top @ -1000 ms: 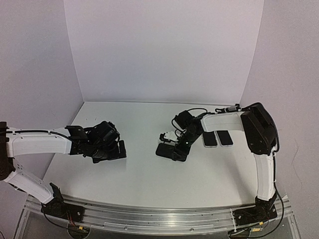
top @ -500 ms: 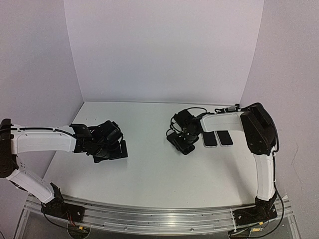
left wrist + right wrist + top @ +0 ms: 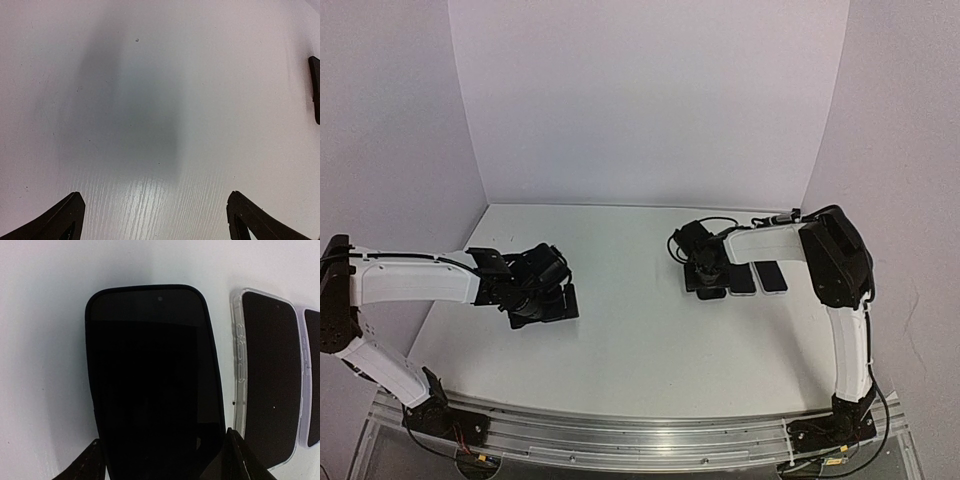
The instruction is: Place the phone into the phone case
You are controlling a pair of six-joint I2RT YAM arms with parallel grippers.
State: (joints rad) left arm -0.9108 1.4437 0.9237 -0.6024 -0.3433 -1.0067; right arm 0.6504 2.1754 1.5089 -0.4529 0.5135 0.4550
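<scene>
The left gripper [image 3: 154, 195] hangs over the table [image 3: 620, 350] with its jaws spread wide, holding nothing. Further right, the right gripper [image 3: 164, 452] pinches the black phone [image 3: 150, 375] by its long edges, screen up. The phone sits just left of a clear case [image 3: 267, 380], with a second case [image 3: 313, 375] beyond.

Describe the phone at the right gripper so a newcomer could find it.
At the right of the white table, find the right gripper. The phone in it is leftmost of a row of three. It alone is all black; its neighbours have clear rims.
</scene>
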